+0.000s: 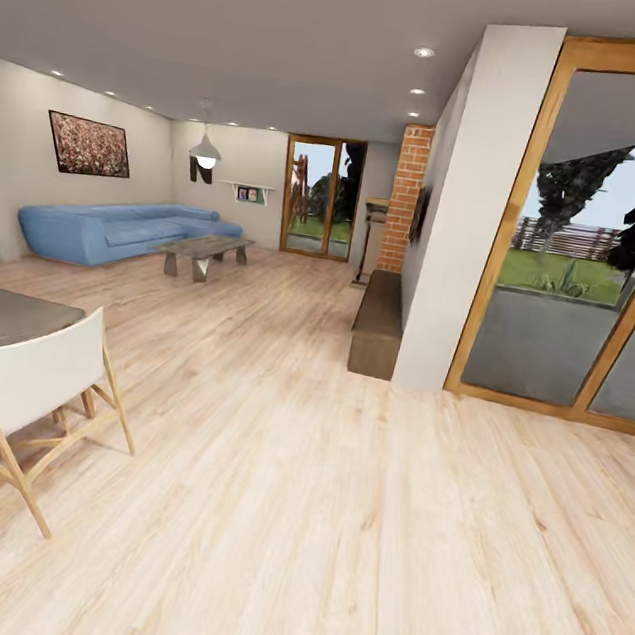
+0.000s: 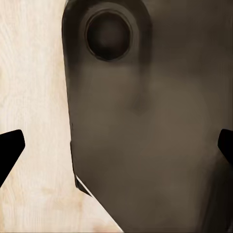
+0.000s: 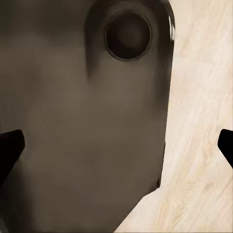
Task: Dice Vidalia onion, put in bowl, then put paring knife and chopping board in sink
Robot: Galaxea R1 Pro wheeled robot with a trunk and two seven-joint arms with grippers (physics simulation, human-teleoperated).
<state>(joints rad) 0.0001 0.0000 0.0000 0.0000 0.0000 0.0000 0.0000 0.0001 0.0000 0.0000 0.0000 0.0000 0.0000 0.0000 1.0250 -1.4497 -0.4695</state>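
Note:
I am looking into a living room with a light wood floor. The onion, sink, chopping board, paring knife, bowl and countertop are out of view. My left gripper is open, its dark fingertips far apart with nothing between them. Behind it are my own dark base and the wood floor. My right gripper is open too, fingertips wide apart and empty, over the same dark base and floor.
A white folding chair stands near left beside a grey table. A blue sofa and low coffee table sit far left. A white wall end, dark bench and wood-framed glass doors are on the right.

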